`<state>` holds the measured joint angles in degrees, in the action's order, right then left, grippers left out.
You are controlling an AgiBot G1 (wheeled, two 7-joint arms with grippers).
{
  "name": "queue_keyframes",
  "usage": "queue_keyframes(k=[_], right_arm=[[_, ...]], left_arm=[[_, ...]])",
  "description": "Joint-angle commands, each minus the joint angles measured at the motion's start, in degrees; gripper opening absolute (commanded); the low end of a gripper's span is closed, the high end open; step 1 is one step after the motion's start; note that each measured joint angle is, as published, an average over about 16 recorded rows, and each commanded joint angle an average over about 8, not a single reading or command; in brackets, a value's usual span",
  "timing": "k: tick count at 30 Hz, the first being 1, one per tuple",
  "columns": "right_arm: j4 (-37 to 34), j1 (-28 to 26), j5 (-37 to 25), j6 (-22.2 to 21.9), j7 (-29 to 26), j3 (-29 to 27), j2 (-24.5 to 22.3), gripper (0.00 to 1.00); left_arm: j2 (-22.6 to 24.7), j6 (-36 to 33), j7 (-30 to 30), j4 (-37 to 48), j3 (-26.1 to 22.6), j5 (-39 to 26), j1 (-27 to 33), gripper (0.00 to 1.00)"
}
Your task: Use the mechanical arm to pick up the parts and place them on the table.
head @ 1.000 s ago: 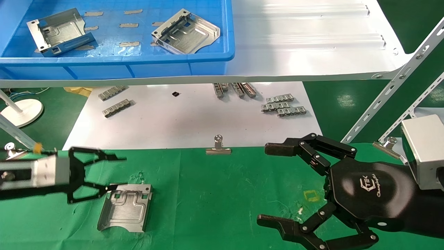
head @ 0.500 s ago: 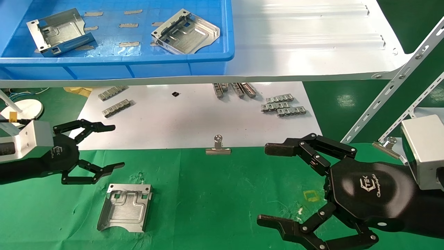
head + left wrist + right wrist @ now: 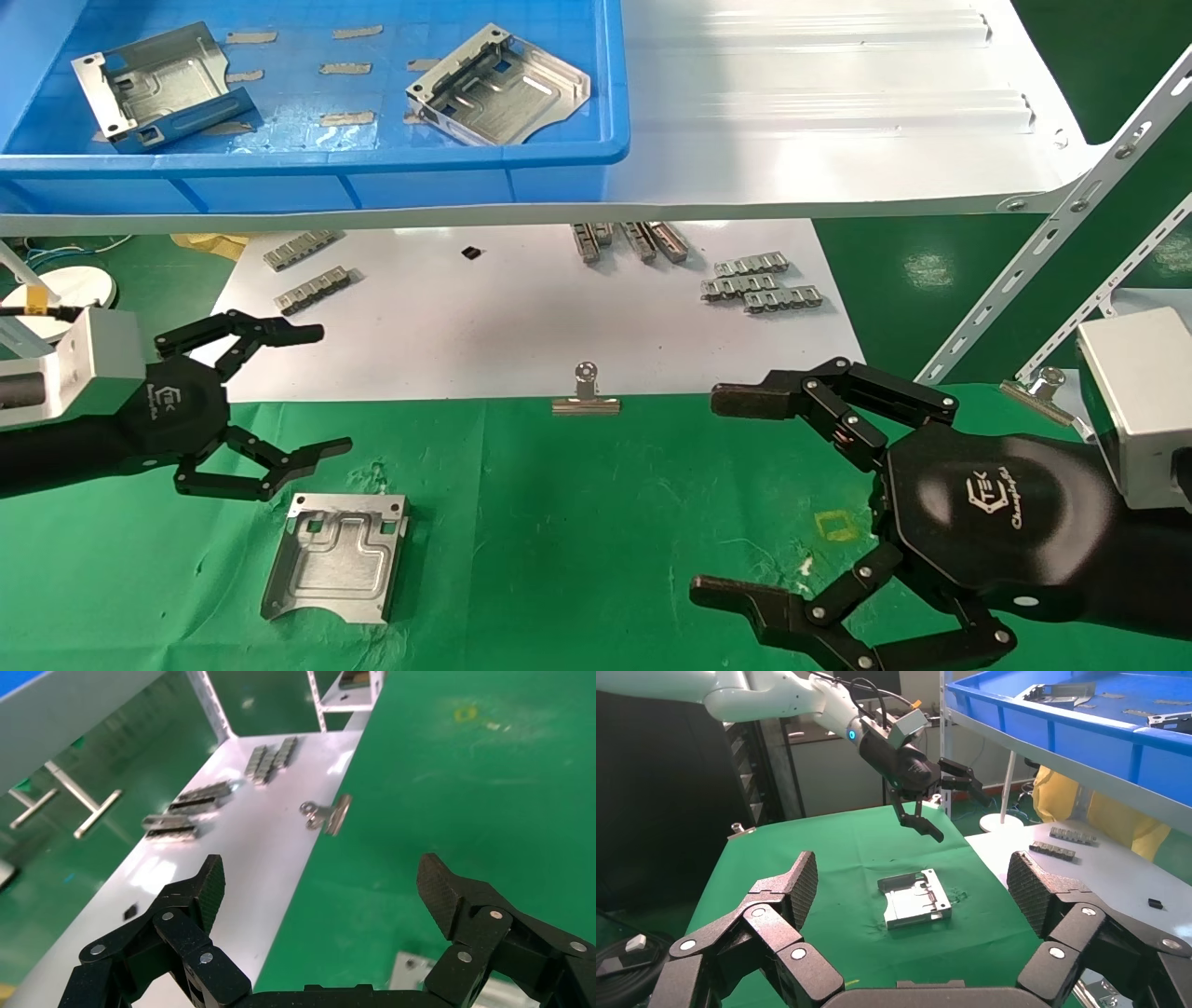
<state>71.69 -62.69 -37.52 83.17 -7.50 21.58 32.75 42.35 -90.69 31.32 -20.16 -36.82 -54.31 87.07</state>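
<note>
While 1 part (image 3: 335, 557) lies flat on the green table (image 3: 577, 522), 2 more parts (image 3: 158, 84) (image 3: 498, 86) sit in the blue tray (image 3: 317, 168) on the white shelf (image 3: 838, 112). Just above and behind the table part hovers the left gripper (image 3: 307, 396), fingers spread wide and holding nothing. Well apart, over the table's right side, the right gripper (image 3: 717, 494) hangs with fingers spread too, near a binder clip (image 3: 585, 396) on the cloth's far edge.
</note>
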Motion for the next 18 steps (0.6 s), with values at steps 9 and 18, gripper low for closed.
queue_keyframes(k=[9, 18], right_arm=[[0.0, 0.0, 0.0, 0.0, 0.0, 0.0, 0.0, 1.00], [0.0, 0.0, 0.0, 0.0, 0.0, 0.0, 0.0, 1.00]], left_arm=[[-1.5, 1.0, -8.4, -10.7, 4.2, 2.5, -5.1, 1.00], [-2.8, 1.9, -15.9, -20.2, 7.9, 4.7, -9.7, 1.00]])
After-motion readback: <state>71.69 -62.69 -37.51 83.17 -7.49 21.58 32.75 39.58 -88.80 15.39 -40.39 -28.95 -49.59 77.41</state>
